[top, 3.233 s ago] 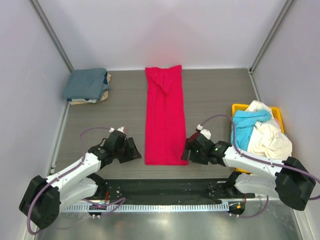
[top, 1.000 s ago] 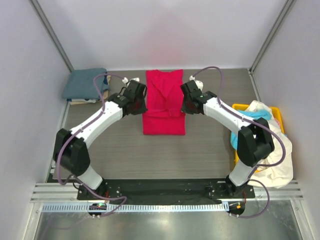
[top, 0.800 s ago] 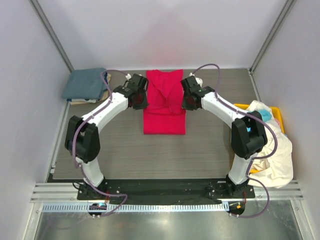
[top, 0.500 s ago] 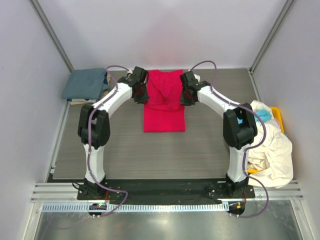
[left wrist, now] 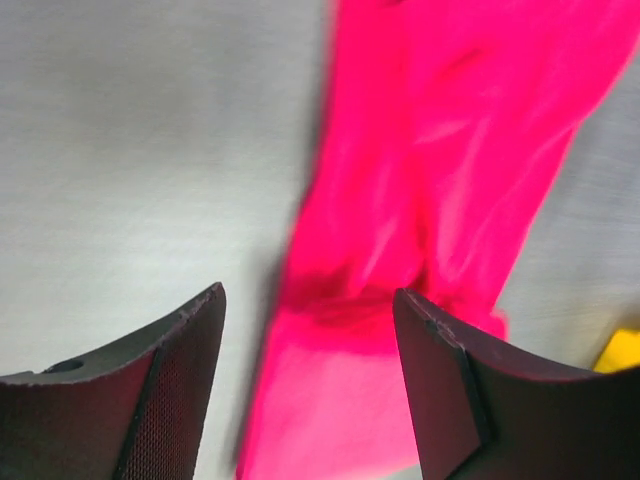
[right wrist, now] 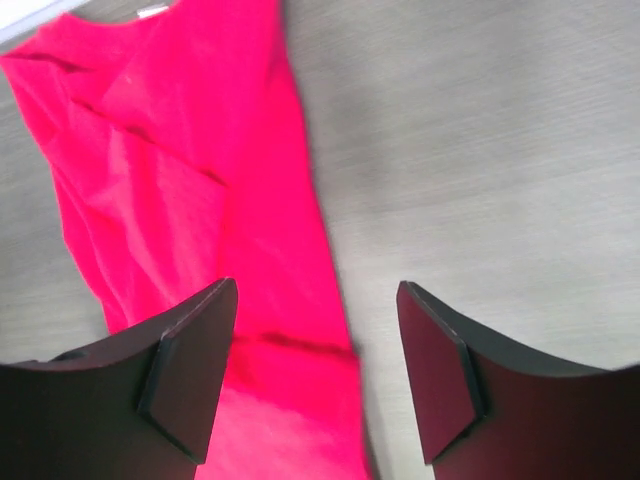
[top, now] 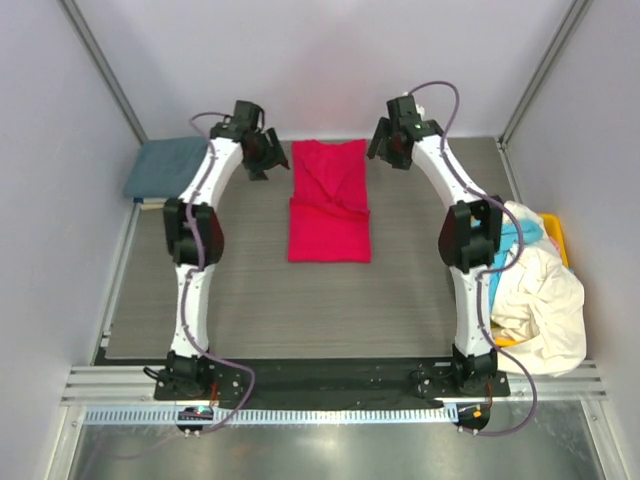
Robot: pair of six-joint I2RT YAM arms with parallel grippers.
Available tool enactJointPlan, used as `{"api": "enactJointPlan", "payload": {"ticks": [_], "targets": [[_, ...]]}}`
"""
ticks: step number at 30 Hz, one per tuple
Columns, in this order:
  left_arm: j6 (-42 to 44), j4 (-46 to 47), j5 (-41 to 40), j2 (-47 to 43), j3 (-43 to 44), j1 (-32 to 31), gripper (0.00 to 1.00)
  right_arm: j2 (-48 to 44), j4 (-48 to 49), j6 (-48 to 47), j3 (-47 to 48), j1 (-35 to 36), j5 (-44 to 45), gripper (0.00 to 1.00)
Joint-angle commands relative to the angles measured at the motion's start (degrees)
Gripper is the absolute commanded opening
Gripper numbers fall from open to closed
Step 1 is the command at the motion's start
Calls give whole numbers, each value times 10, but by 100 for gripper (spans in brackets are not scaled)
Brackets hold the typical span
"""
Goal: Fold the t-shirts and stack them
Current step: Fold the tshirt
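Note:
The bright red-pink t-shirt [top: 330, 205] lies with its lower third folded up at the middle back of the table, its upper layer wrinkled. My left gripper [top: 266, 158] hovers open and empty beside the shirt's far left corner. My right gripper [top: 384, 148] hovers open and empty beside its far right corner. The left wrist view shows the shirt [left wrist: 430, 190] below the open left gripper [left wrist: 308, 300]. The right wrist view shows the shirt [right wrist: 190, 200] below the open right gripper [right wrist: 316, 292]. A slate blue-grey shirt [top: 165, 164] tops a folded stack at the back left, with a tan edge [top: 152, 204] beneath.
The yellow bin [top: 553, 224] stands at the right edge, heaped with a cream-white shirt [top: 540, 290] and a cyan one [top: 514, 236] that spill over it. A corner of the bin shows in the left wrist view [left wrist: 622, 352]. Grey walls and metal posts enclose the table.
Both grippers have let go of the red-pink shirt and moved up and back to its far corners. The shirt now lies with its lower third folded up where they left it.

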Motion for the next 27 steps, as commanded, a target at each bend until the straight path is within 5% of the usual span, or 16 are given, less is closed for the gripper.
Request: {"api": "enactJointPlan", "payload": {"ticks": [1, 4, 7, 9, 15, 27], "targets": [[-2, 61, 5, -179, -200, 10, 69, -143, 40, -11, -173, 9, -27, 69], [-9, 107, 2, -288, -330, 5, 64, -243, 137, 0, -369, 33, -75, 61], [-12, 170, -23, -376, -512, -24, 63, -256, 147, 2, -430, 84, -75, 57], [-3, 179, -46, -414, -551, -53, 62, -249, 148, -1, -435, 123, -65, 57], [0, 179, -50, -502, -656, -87, 61, -166, 148, 2, -394, 156, -41, 55], [3, 155, -53, -693, -801, -88, 61, 18, 34, -31, -132, 144, 33, 53]]}}
